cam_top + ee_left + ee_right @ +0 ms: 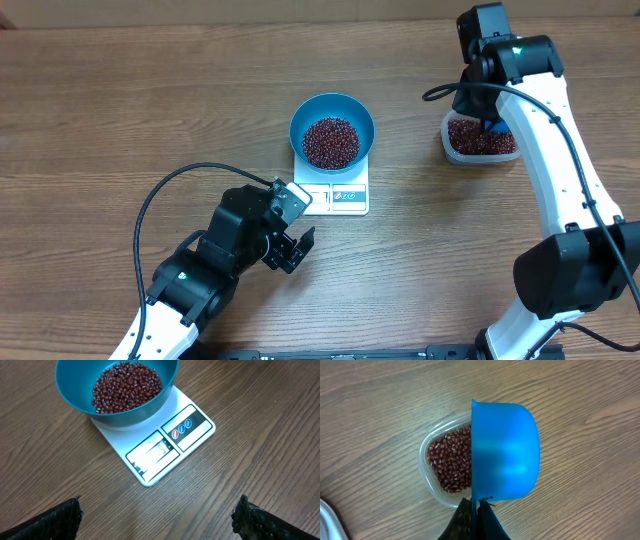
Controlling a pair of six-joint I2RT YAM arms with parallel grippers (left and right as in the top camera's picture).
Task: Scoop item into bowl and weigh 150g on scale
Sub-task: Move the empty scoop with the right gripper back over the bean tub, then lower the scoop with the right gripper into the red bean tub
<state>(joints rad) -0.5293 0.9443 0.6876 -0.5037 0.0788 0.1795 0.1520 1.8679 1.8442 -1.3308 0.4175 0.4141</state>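
Observation:
The bright blue bowl (332,129) stands on the white scale (340,197), holding a heap of red-brown beans (330,142). In the left wrist view the bowl (75,395), its beans (126,386) and the scale (167,445) fill the top. My left gripper (293,250) hovers open over bare wood just in front of the scale, its fingertips (252,520) wide apart with nothing between them. My right gripper (476,505) is shut on the thin handle of a blue scoop (505,450), held on its side above the clear tub (427,467) of beans (451,460) at the right.
The clear tub (480,139) sits at the back right under the right arm. A black cable (160,205) loops over the table left of the left arm. Bare wood lies left of the scale and along the front.

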